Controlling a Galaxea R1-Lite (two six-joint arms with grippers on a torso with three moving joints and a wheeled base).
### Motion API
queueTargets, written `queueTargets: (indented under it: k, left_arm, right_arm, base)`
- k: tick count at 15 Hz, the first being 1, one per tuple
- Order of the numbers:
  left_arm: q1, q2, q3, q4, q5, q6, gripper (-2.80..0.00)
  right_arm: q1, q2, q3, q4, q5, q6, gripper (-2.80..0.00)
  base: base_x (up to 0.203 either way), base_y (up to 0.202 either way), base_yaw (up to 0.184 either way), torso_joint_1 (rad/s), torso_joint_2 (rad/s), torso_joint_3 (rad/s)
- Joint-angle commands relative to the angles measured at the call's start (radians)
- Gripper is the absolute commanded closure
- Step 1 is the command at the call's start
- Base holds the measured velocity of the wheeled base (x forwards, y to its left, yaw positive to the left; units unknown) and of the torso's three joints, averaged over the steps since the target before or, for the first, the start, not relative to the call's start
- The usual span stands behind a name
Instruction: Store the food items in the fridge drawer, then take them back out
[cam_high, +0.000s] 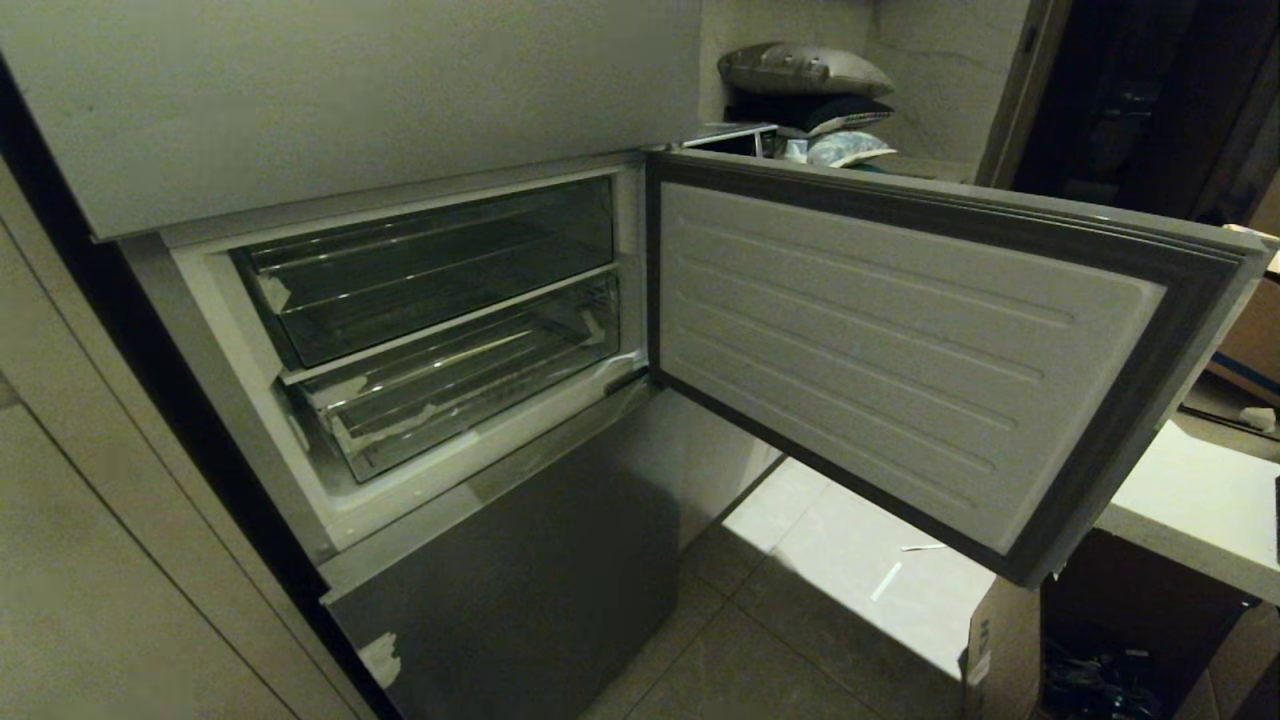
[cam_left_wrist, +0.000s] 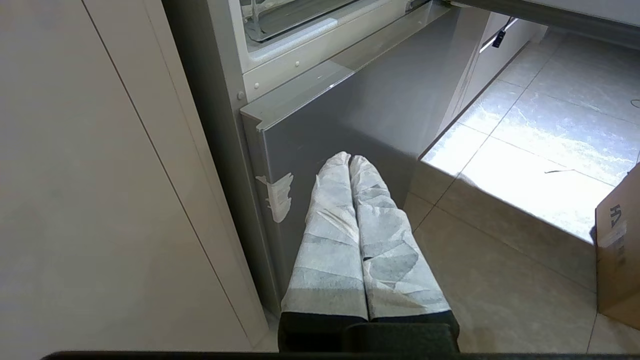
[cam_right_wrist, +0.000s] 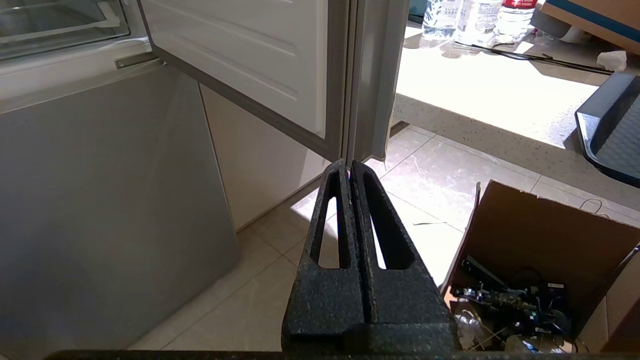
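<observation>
Fridge door (cam_high: 900, 370) swung open; fridge drawer (cam_high: 470, 385) pushed in, empty.

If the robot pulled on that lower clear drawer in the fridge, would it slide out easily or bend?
The lower drawer looks like thin clear plastic, so it may flex a little if pulled at one corner. It appears empty, so probably light. It sits in the fridge's white frame, so it should slide straight out rather than tip, though the tape scraps might drag.

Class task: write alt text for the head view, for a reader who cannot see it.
An open fridge compartment holds two clear drawers, stacked: the upper bin and the lower fridge drawer, both apparently empty. Its door is swung wide to the right over a tiled floor.
</observation>
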Motion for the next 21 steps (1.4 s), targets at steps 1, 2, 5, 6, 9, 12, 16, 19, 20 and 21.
queueTargets:
  k: [1,2,5,6,9,12,16,19,20,21]
  left_arm:
    - [-0.001,0.001,0.0,0.001,0.0,0.0,0.0]
    - [0.0,0.001,0.0,0.001,0.0,0.0,0.0]
    - [0.0,0.001,0.0,0.001,0.0,0.0,0.0]
    - [0.0,0.001,0.0,0.001,0.0,0.0,0.0]
    - [0.0,0.001,0.0,0.001,0.0,0.0,0.0]
    - [-0.001,0.001,0.0,0.001,0.0,0.0,0.0]
    - [0.0,0.001,0.0,0.001,0.0,0.0,0.0]
    - [0.0,0.001,0.0,0.001,0.0,0.0,0.0]
    - [0.0,0.001,0.0,0.001,0.0,0.0,0.0]
    - [0.0,0.001,0.0,0.001,0.0,0.0,0.0]
  right_arm:
    - [0.0,0.0,0.029,-0.001,0.0,-0.001,0.0]
    - [0.0,0.001,0.029,-0.001,-0.002,-0.006,0.0]
    - [0.0,0.001,0.029,-0.001,-0.002,-0.007,0.0]
    - [0.0,0.0,0.029,-0.001,-0.002,-0.009,0.0]
    - [0.0,0.001,0.029,-0.001,-0.002,-0.004,0.0]
    - [0.0,0.0,0.029,-0.001,-0.002,-0.003,0.0]
    - [0.0,0.0,0.028,-0.001,-0.002,-0.003,0.0]
    - [0.0,0.0,0.029,-0.001,-0.002,-0.003,0.0]
    - [0.0,0.001,0.028,-0.001,-0.002,-0.003,0.0]
    - [0.0,0.001,0.028,-0.001,-0.002,-0.003,0.0]
  base:
    - [0.0,0.0,0.0,0.0,0.0,0.0]
    - [0.0,0.0,0.0,0.0,0.0,0.0]
    - [0.0,0.0,0.0,0.0,0.0,0.0]
    - [0.0,-0.006,0.079,0.002,0.0,0.001]
    - [0.002,-0.006,0.166,0.006,0.0,0.0]
    - [0.001,-0.008,0.177,0.003,0.0,0.002]
    - [0.001,-0.008,0.175,0.005,0.0,0.002]
    - [0.002,-0.009,0.175,0.002,0.0,0.001]
    - [0.003,-0.007,0.176,0.002,0.01,-0.002]
    - [0.0,-0.007,0.178,0.0,0.0,0.002]
